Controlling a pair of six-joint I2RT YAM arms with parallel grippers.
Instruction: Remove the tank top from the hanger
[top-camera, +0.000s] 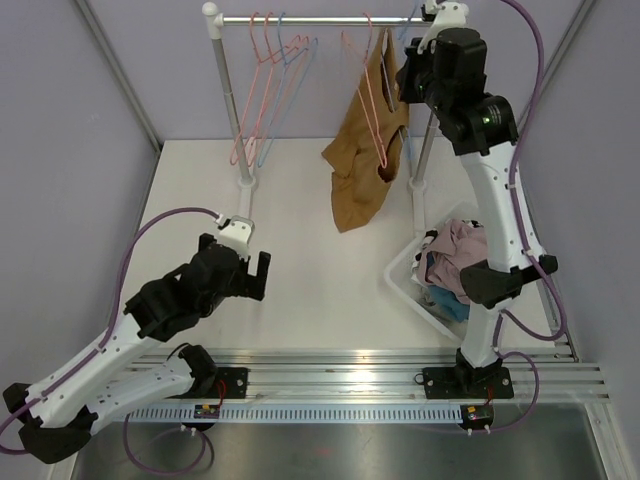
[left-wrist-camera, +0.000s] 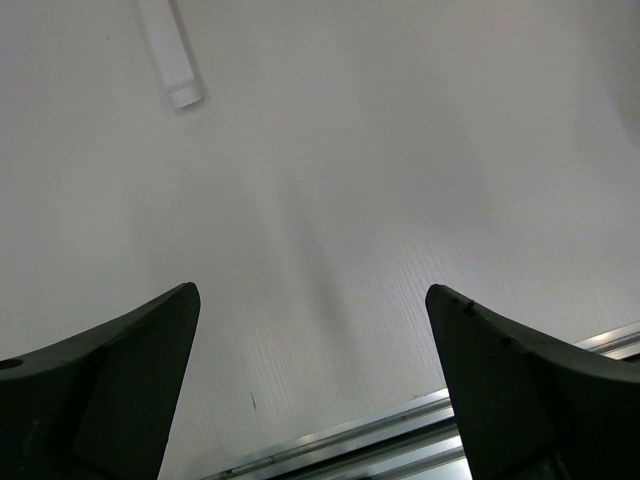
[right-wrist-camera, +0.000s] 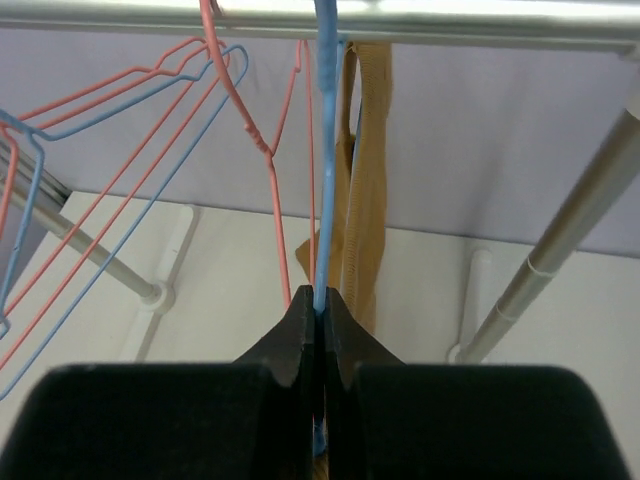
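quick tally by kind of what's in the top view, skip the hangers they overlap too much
robot arms: 2 (left arm, right arm)
clothes rack: 1
tank top: 1
basket: 1
total: 5

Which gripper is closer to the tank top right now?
Right. The right gripper is up at the rail, shut on the blue hanger wire right beside the tank top. The left gripper hangs open low over the table, far off to the left.

White basket (top-camera: 405, 284) w/ clothes (top-camera: 455, 258) at table's (top-camera: 310, 300) right; spare pink/blue hangers (top-camera: 270, 95) on rack rail (top-camera: 300, 19).
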